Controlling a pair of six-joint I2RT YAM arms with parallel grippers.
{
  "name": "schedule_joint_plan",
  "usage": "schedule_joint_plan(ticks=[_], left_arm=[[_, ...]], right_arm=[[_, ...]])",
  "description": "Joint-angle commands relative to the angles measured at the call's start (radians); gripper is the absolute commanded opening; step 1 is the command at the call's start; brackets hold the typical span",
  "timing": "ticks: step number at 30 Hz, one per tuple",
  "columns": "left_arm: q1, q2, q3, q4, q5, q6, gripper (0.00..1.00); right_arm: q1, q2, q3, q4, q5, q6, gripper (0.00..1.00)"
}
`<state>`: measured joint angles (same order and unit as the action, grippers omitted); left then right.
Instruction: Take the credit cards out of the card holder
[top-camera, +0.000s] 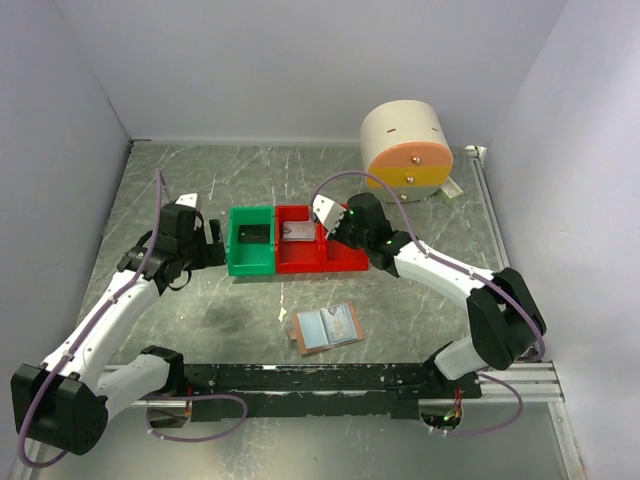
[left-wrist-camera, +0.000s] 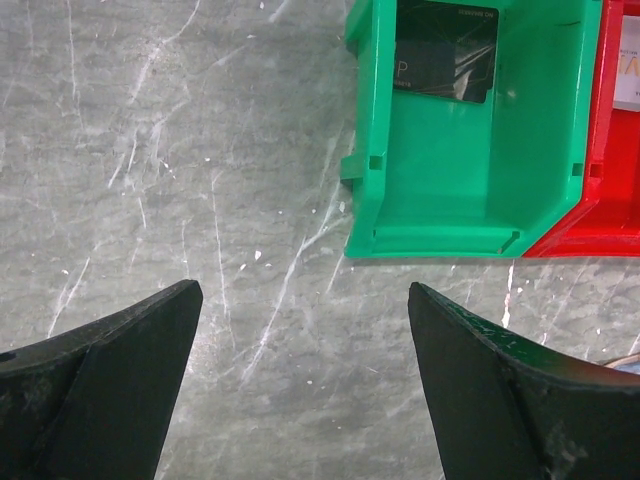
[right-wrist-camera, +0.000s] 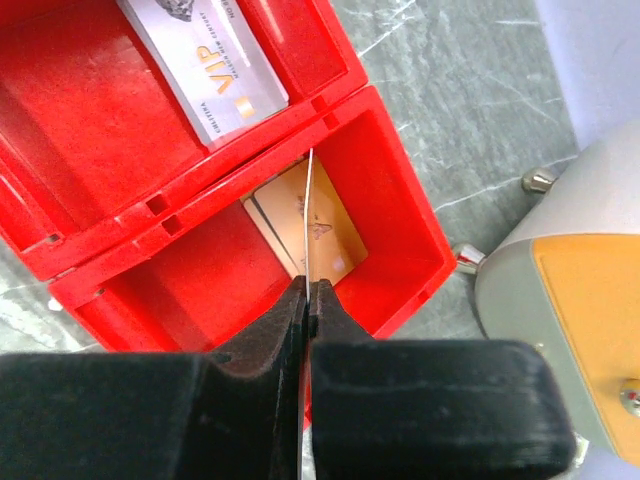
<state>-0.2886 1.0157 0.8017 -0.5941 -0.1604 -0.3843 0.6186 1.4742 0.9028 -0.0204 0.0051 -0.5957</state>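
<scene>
I'm pinching a thin card (right-wrist-camera: 309, 215) edge-on in the closed right gripper (right-wrist-camera: 307, 290) just above the end red bin (right-wrist-camera: 400, 190), where a gold-brown card (right-wrist-camera: 335, 235) is lying, while the card holder (top-camera: 326, 327) is lying open well on the arm-base side of that bin and the left gripper (left-wrist-camera: 305, 295) is hanging wide open well to its left, so I'm judging the next move needs a clean release into that bin.

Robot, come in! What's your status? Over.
Left fingers open, empty, by green bin. Right fingers shut on card over red bin. Holder lies open. Nothing in the way.

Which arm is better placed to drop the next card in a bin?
Right. The right gripper is shut on a card edge-on over the red bin; the left gripper is open and empty beside the green bin.
</scene>
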Motion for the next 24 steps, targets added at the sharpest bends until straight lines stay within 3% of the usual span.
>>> schedule_joint_plan(ticks=[1, 13, 24], left_arm=[[0.008, -0.003, 0.019, 0.023, -0.027, 0.011, 0.96], [0.008, -0.015, 0.017, 0.013, -0.051, 0.000, 0.95], [0.008, -0.001, 0.021, 0.007, -0.058, -0.004, 0.94]], right_arm=[[-0.003, 0.009, -0.004, 0.061, 0.026, -0.084, 0.00], [-0.057, 0.067, -0.080, 0.173, 0.015, -0.227, 0.00], [-0.059, 0.187, -0.030, 0.205, -0.008, -0.312, 0.00]])
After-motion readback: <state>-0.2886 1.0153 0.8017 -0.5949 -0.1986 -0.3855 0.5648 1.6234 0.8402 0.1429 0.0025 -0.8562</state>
